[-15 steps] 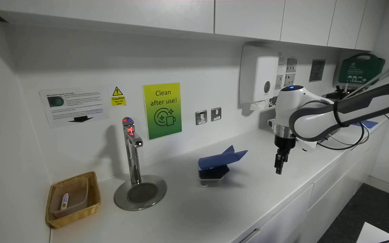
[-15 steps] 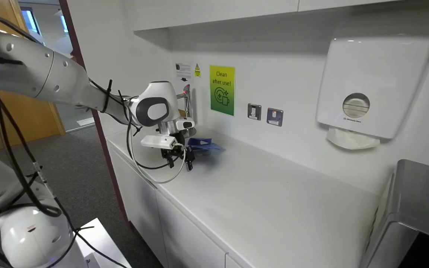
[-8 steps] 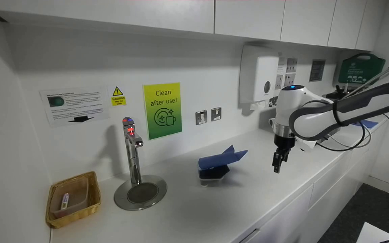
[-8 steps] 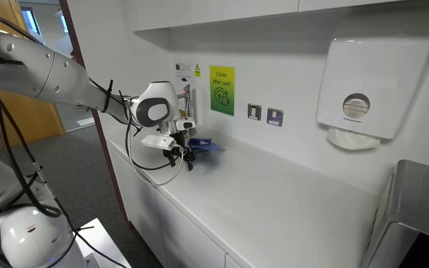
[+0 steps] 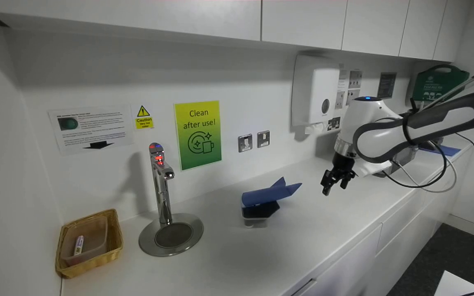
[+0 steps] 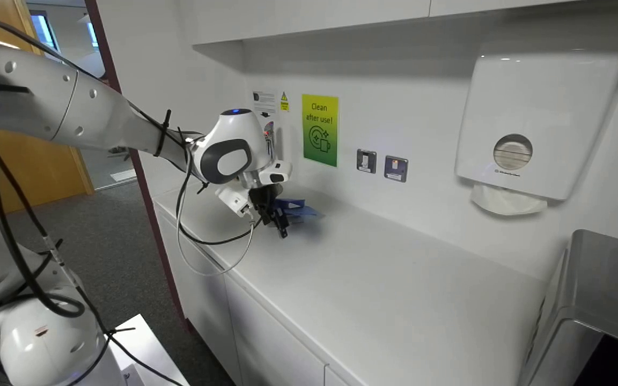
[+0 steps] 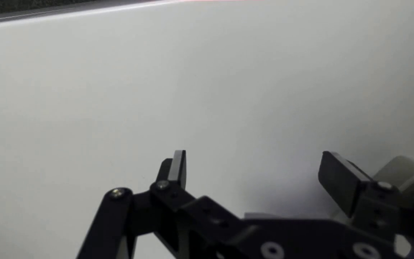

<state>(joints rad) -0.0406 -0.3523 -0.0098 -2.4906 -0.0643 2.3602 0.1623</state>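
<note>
My gripper [image 5: 335, 188] is open and empty, tilted above the white counter [image 5: 228, 263]. It also shows in an exterior view [image 6: 277, 229] and in the wrist view [image 7: 253, 152], where its two black fingers are wide apart over bare counter. The nearest thing is a folded blue sheet [image 5: 268, 195] resting on a dark blue piece [image 5: 261, 210] in a small clear container [image 5: 255, 223]. The blue sheet is partly hidden behind the gripper in an exterior view [image 6: 301, 209]. A pale rounded thing [image 7: 403, 169] shows behind the right finger in the wrist view; I cannot tell what it is.
A chrome tap [image 5: 163, 189] stands on a round drain plate [image 5: 148, 242]. A wicker basket [image 5: 91, 265] holds a plastic tub with a small tube. A towel dispenser [image 6: 545, 118] hangs on the wall. A grey appliance [image 6: 609, 279] stands on the counter. Cupboards [image 5: 303, 24] overhang.
My gripper has tilted and risen, and its fingers have swung toward the blue sheet's side in an exterior view. The arm's cable has shifted with it. The things on the counter have not moved.
</note>
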